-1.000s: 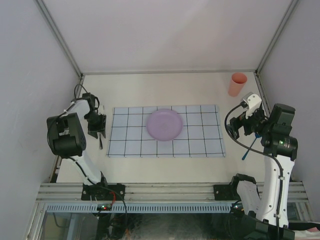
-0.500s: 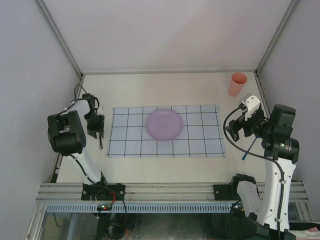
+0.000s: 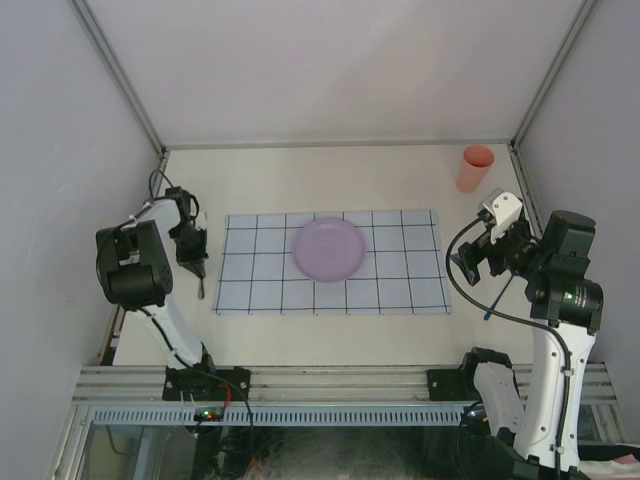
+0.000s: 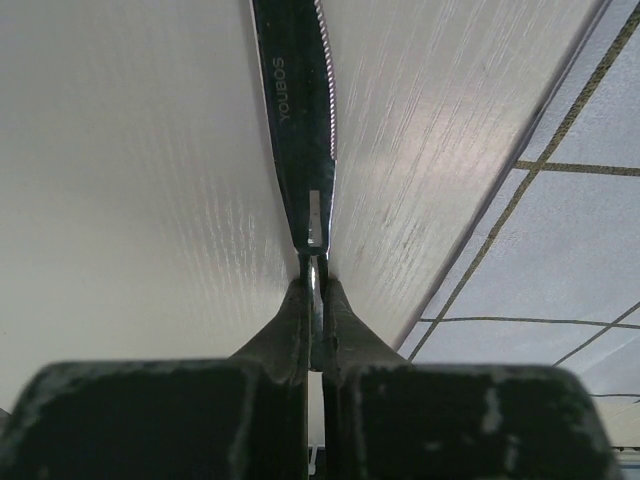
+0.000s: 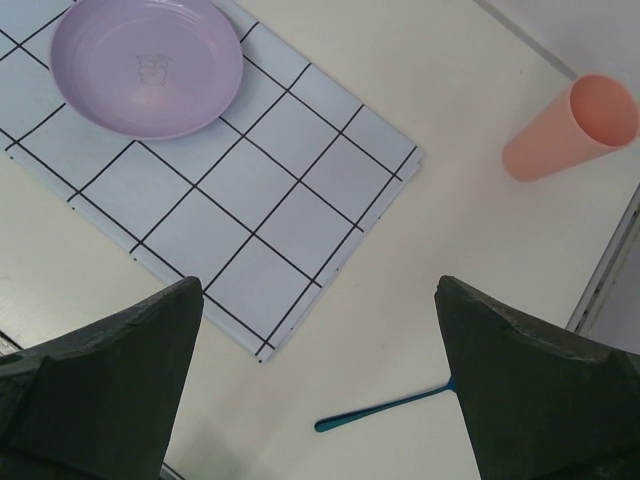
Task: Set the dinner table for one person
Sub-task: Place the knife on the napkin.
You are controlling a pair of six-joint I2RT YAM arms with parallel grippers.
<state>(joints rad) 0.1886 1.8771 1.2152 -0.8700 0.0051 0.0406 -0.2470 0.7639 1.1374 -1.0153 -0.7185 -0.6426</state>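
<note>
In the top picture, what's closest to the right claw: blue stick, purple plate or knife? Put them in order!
From the right gripper:
1. Blue stick, right side, just by it.
2. Purple plate, middle, on the cloth.
3. Knife, far left.

left arm (image 3: pixel 132 268): elbow folded, wrist stretched forward and low
left gripper (image 4: pixel 315 270): jaws pinched tight on a knife (image 4: pixel 300 90)
right arm (image 3: pixel 562 292): raised upright, wrist angled inward and downward
right gripper (image 5: pixel 318 292): fingers (image 5: pixel 110 385) spread wide apart

Overhead and wrist views — table (image 3: pixel 300 180) shared
</note>
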